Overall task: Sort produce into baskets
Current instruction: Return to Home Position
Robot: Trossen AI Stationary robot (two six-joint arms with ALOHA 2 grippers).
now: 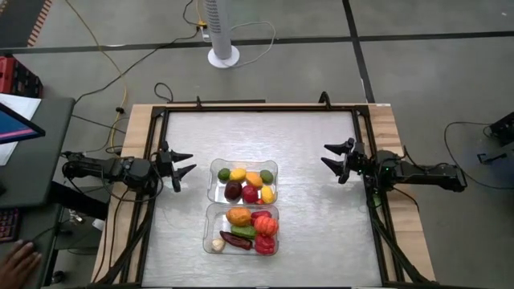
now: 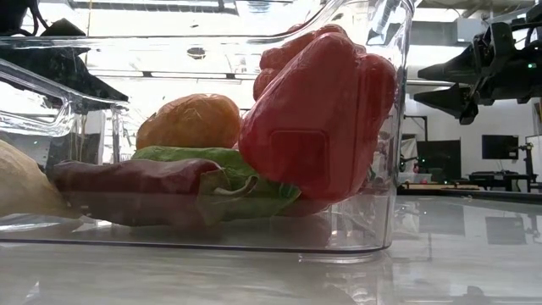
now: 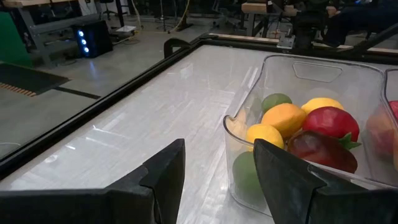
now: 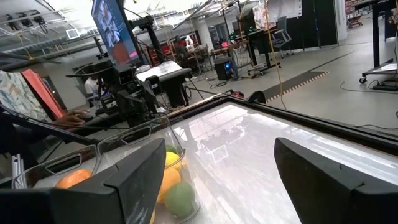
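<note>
High view: filled baskets (image 1: 211, 183) lie between spread left gripper (image 1: 193, 163) and spread right gripper (image 1: 324, 154)

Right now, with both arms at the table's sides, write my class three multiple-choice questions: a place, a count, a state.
1. Where is the garlic? A. bare table B. tub with the red pepper C. floor
2. How many clear tubs? A. one B. two C. three
3. The two grippers are: A. both open B. both shut C. holding a tomato
Answers: 1 B, it lies in that tub's corner; 2 B, a second tub sits beside the first; 3 A, left gripper and right gripper show spread, empty fingers.
</note>
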